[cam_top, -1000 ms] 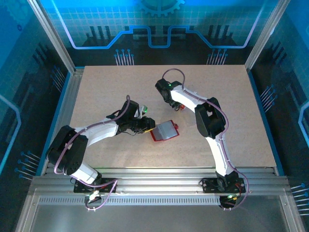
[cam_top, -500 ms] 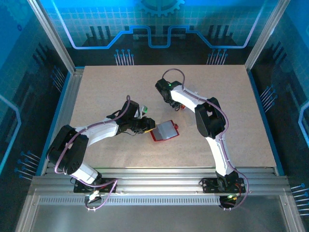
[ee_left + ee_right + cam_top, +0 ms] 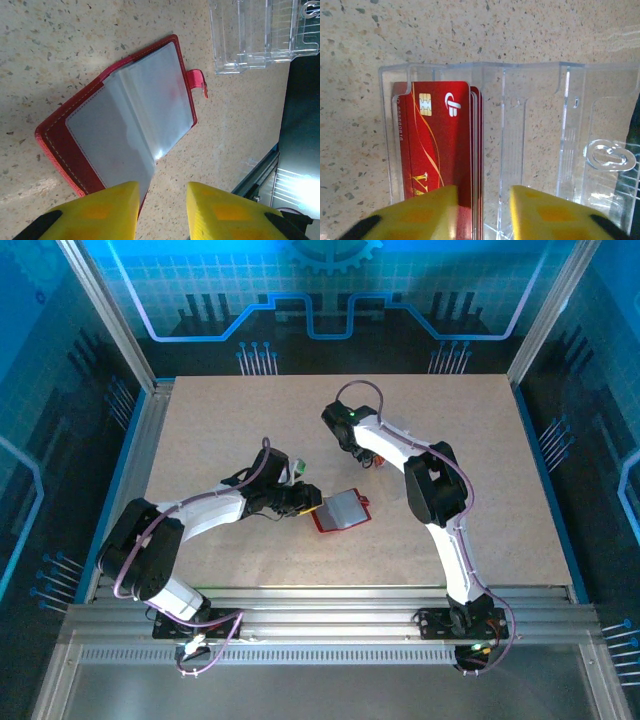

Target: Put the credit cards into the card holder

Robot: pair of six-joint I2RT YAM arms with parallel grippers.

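Observation:
The card holder [image 3: 341, 510] [image 3: 125, 115] lies open on the table, a red wallet with clear pockets up and its clasp tab [image 3: 198, 81] at the far side. My left gripper [image 3: 307, 500] [image 3: 162, 192] is open at its near left corner, one finger over the pocket leaf's edge and bare table in the gap. The red credit cards [image 3: 440, 135] [image 3: 376, 462] stand as a stack in a clear plastic box [image 3: 535, 125]. My right gripper [image 3: 484, 192] [image 3: 370, 456] is open low over that box. One finger overlaps the front card, and the stack's edge sits in the gap.
The clear plastic box [image 3: 260, 35] lies just beyond the card holder in the left wrist view. A metal frame rail [image 3: 330, 600] borders the table's near edge. Bare tabletop [image 3: 220, 420] stretches to the left and far side.

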